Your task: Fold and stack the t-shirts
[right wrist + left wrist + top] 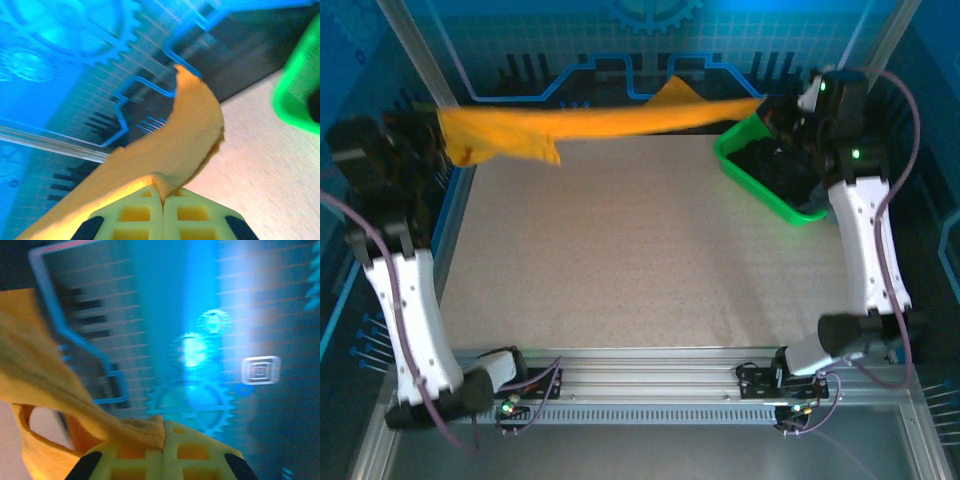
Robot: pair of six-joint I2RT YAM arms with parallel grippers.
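- Spreading across the middle of the overhead view, the speckled beige table [620, 260] lies between the two arms.
- Above its far edge the orange-yellow t-shirt [610, 124] hangs in the air, pulled into a long band from left to right (one corner pokes up near the middle, and a loose flap droops at the left end).
- At the table's far right corner sits the green basket [745, 165], just below the right end of the band; its rim [295, 95] edges the right wrist view.
- The right gripper [772, 110] has its fingers pressed together on the cloth, which rises from the pinch [162, 200] in a smooth curve [185, 135].
- The left gripper [436, 135] holds the other end; its wrist view is blurred, but the fingers seem fully closed [162, 442] on a hemmed edge, with folds [45, 390] bunched to the left.
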